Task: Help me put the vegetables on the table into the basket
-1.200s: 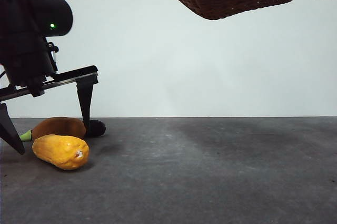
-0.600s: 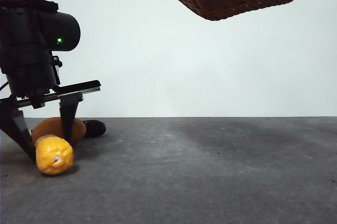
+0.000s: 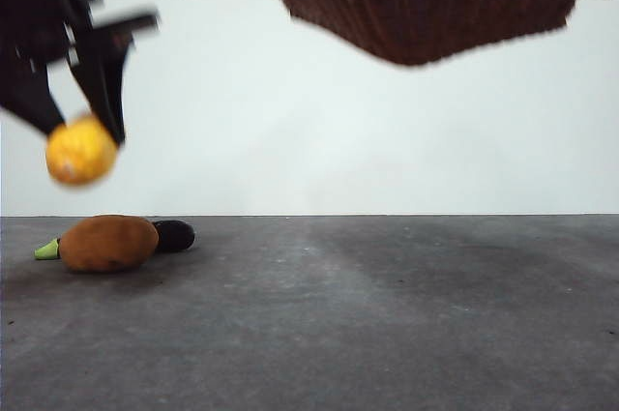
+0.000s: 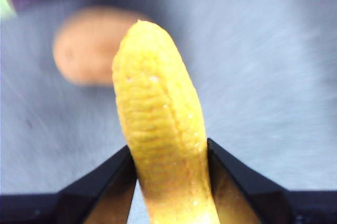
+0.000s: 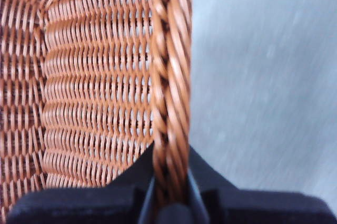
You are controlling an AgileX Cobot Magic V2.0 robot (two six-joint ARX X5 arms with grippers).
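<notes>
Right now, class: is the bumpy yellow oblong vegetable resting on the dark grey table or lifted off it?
Lifted: the left gripper clamps the bumpy yellow vegetable above the table.

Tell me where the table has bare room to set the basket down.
Bare table runs from the eggplant rightward, below the basket held by the right gripper. Crowded far left: potato against the eggplant, with the left gripper holding the yellow vegetable above.
</notes>
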